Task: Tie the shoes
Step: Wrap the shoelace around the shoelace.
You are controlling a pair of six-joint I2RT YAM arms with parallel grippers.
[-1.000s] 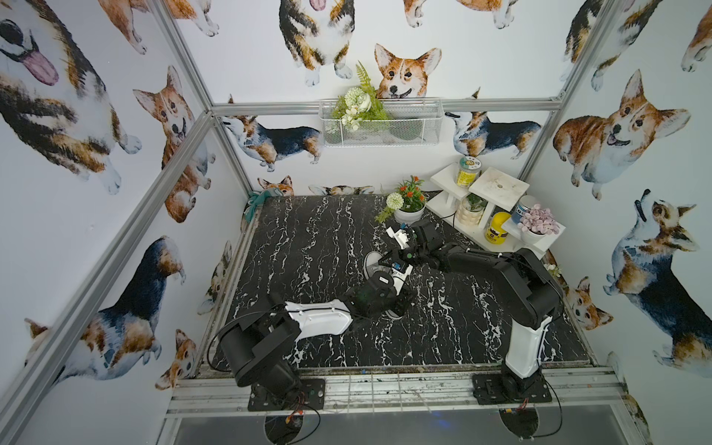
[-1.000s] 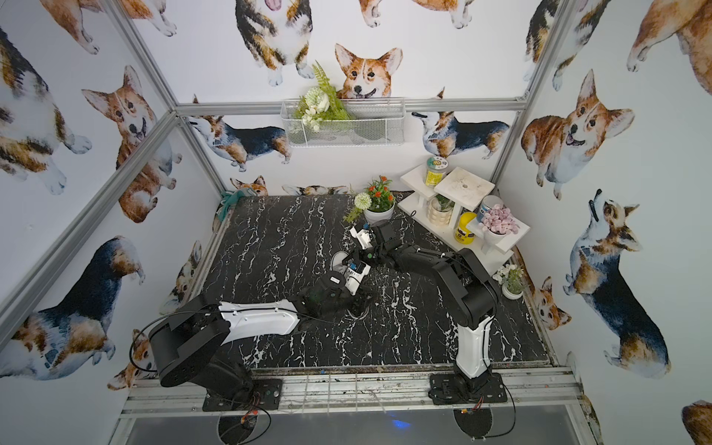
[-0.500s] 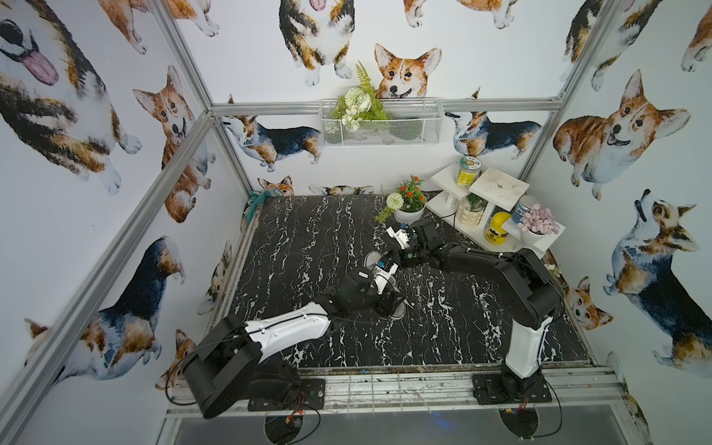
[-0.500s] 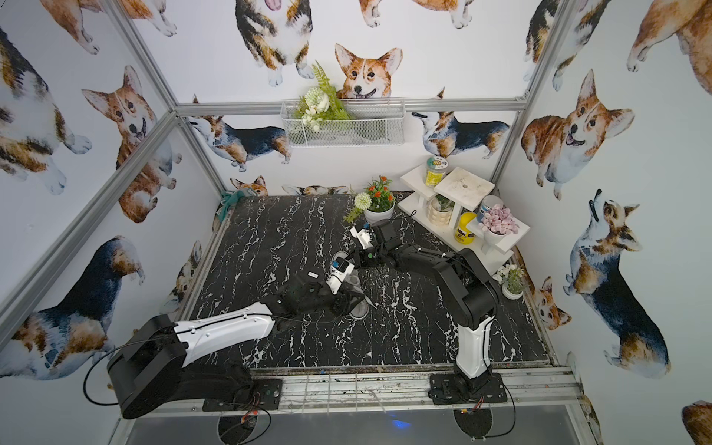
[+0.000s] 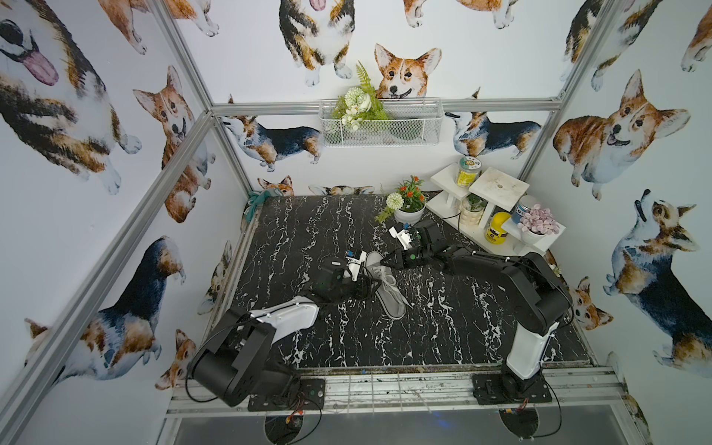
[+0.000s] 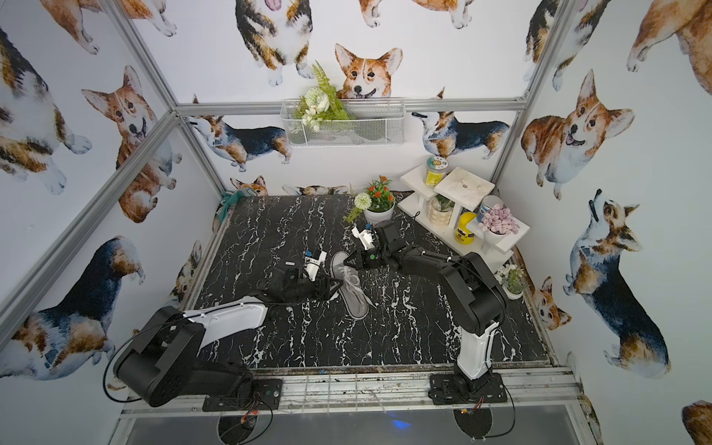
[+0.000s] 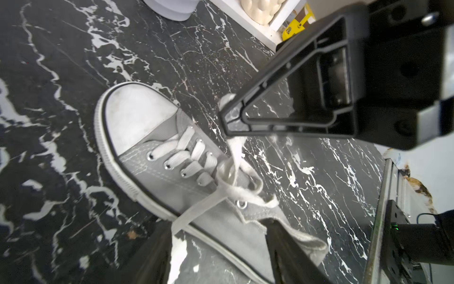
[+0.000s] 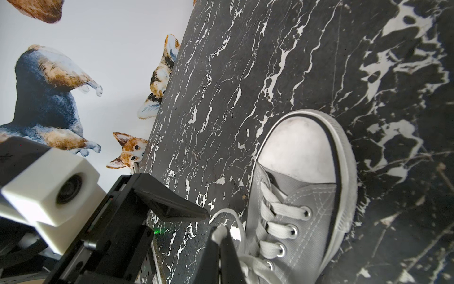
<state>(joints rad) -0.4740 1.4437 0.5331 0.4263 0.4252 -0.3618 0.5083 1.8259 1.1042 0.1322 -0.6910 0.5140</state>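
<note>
The grey shoe (image 5: pixel 387 287) (image 6: pixel 351 287) lies in the middle of the black marble table (image 5: pixel 300 231), its white toe cap toward the back wall. Its white laces (image 7: pixel 228 189) are crossed loosely over the tongue. My right gripper (image 8: pixel 220 232) (image 5: pixel 379 262) is shut on a lace loop just beside the eyelets. My left gripper (image 7: pixel 215 225) (image 6: pixel 334 287) stands open astride the shoe's side near the heel. A lace strand (image 7: pixel 194 211) runs down to its finger (image 7: pixel 157 246). In the left wrist view the right gripper (image 7: pixel 227 118) holds lace above the shoe (image 7: pixel 157 157).
A potted flower (image 5: pixel 407 202) and a white stepped shelf (image 5: pixel 499 185) with jars and a yellow tub (image 5: pixel 496 228) fill the back right corner. A wire basket (image 5: pixel 379 123) hangs on the back wall. An aluminium rail (image 5: pixel 385 385) borders the table's front.
My left gripper has opened and pulled back to the left, off the top of the shoe, uncovering the laces. The right gripper has stayed shut on its lace, barely moving.
</note>
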